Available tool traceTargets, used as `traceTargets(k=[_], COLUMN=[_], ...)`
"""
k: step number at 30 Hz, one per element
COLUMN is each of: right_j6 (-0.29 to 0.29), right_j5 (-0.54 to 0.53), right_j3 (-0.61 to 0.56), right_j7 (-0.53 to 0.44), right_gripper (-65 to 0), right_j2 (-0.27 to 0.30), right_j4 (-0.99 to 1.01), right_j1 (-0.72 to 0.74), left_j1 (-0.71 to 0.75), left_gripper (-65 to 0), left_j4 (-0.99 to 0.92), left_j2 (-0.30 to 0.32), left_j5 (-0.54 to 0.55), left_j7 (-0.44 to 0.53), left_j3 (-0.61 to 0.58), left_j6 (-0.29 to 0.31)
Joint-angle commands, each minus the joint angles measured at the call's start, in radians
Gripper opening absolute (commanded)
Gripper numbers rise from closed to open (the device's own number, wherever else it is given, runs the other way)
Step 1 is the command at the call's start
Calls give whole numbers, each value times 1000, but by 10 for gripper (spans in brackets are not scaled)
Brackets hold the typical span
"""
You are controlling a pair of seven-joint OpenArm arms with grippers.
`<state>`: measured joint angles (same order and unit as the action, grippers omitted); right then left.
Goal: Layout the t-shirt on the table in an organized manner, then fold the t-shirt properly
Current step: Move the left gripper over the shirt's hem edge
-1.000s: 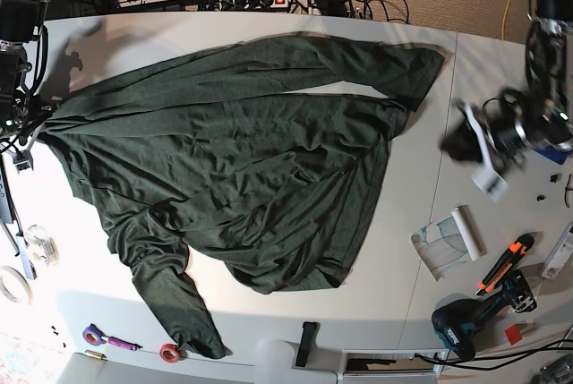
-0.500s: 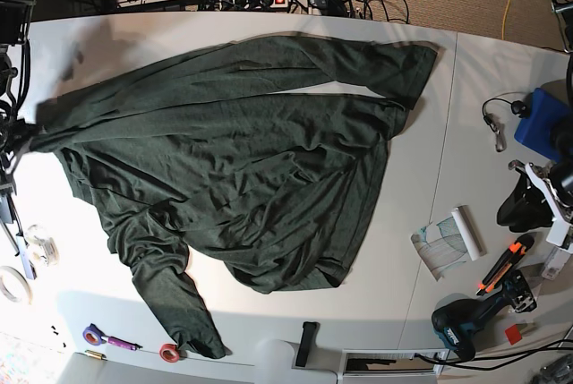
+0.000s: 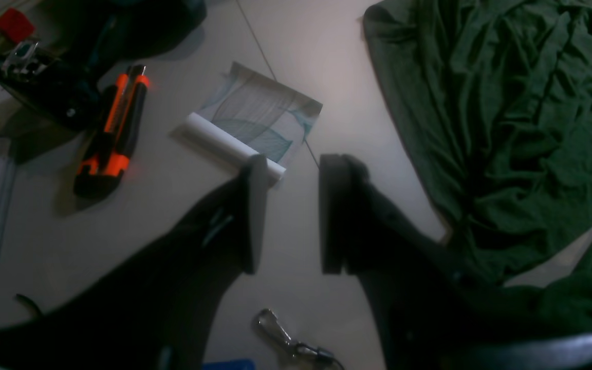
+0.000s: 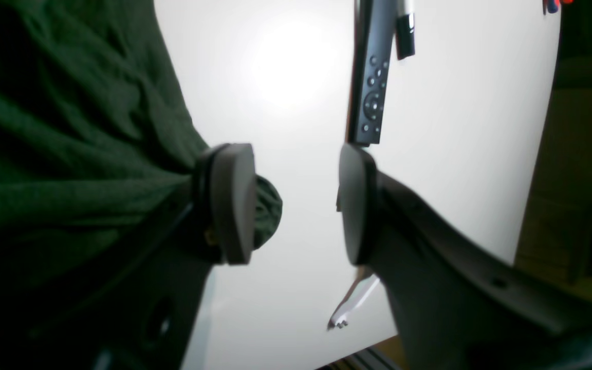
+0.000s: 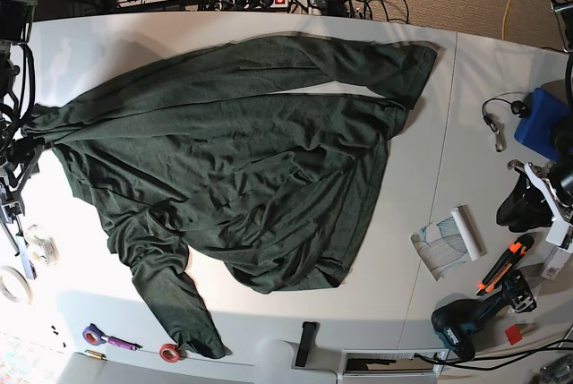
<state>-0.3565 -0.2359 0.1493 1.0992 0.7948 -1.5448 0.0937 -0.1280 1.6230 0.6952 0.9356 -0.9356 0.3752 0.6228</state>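
The left gripper [image 3: 296, 164] has its jaws apart with nothing between them; it hangs over bare table [image 3: 327, 77]. Just past its fingertips lies a partly unrolled sheet of leaf-printed paper [image 3: 255, 123], and further out an orange-and-black utility knife [image 3: 113, 133]. A small metal clip [image 3: 275, 324] lies below the jaws on the table. The dark green t-shirt [image 3: 506, 103] fills the other side of the left wrist view, near the gripper but not touching it.

The right gripper [image 4: 293, 203] also has its jaws apart. A bunched edge of the t-shirt lies against the back of one pad [image 4: 232, 203], and a bulge of it shows beside that pad in the gap between the jaws, with bare table in the rest. A dark remote control [image 4: 373, 77] lies beyond the other pad.

From above, the t-shirt is spread wide and wrinkled across the middle of the table. One sleeve trails toward the near edge and the other reaches toward the far corner on the left arm's side. A drill [image 5: 466, 321] sits near the knife.
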Motion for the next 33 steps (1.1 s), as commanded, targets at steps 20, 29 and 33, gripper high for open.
traceTargets(k=[20, 29, 33], right_j6=[-177, -206, -204], right_j5=[-186, -113, -77], right_j3=[9, 8, 8], right_j7=[-208, -244, -244], right_gripper=[-387, -387, -387], right_j2=[-222, -213, -216], right_j4=[679, 959, 959], right_j1=[483, 605, 604], left_j1=[-18, -19, -18], left_gripper=[-460, -460, -460], left_j4=[10, -7, -28], left_j2=[-55, -56, -61], left_j5=[0, 1, 0], left_j7=[75, 75, 74], left_j3=[7, 7, 7], left_j6=[4, 4, 4])
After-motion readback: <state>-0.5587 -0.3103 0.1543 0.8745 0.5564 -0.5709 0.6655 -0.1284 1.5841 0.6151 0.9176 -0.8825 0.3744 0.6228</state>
